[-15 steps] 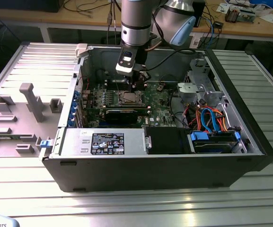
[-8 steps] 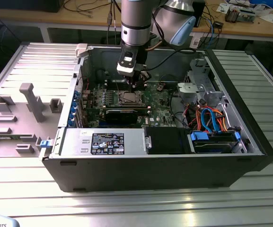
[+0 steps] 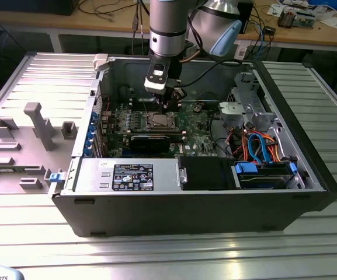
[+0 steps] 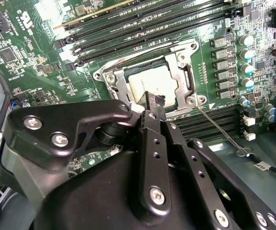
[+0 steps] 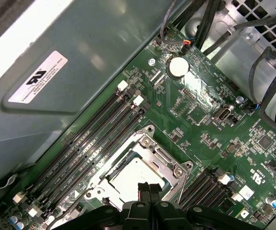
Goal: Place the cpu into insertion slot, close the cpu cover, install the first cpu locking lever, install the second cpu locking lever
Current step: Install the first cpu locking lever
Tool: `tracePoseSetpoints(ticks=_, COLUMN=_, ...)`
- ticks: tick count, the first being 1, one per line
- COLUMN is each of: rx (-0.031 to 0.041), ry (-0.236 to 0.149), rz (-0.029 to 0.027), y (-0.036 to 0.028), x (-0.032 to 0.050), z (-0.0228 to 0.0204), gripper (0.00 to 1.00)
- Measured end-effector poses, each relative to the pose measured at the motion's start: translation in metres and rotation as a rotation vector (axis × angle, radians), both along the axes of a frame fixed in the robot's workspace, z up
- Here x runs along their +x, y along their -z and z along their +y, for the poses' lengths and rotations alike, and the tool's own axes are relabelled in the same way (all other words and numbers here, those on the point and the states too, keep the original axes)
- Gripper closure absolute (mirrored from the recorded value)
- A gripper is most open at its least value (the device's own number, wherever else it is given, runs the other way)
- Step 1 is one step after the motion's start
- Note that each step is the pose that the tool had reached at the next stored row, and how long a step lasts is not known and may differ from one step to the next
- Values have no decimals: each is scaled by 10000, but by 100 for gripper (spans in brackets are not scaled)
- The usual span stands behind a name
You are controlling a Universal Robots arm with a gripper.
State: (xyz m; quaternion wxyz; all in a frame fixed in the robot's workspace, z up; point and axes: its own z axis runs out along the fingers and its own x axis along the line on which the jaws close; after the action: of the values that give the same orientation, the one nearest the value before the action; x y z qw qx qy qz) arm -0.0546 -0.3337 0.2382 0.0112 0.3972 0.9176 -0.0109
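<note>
The cpu (image 4: pixel 149 82) within the cpu cover (image 4: pixel 184 79), memory slots (image 4: pixel 152 24) on either side.

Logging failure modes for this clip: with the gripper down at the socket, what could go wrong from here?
1. The gripper sits at the edge of the cpu cover, right over the cpu. A sideways slip might scrape the chip.
2. One locking lever juts out beside the socket, apparently unlatched, so the cover may lift or shift if nudged.

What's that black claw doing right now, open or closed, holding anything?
The gripper is shut, holding nothing, its tips at the silvery metal cpu cover around the square silver-grey cpu.
</note>
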Motion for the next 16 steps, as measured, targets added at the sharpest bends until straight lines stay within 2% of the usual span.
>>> tracePoseSetpoints(ticks=16, rx=-1, ry=-131, rz=0, y=0, x=0, z=0, gripper=89)
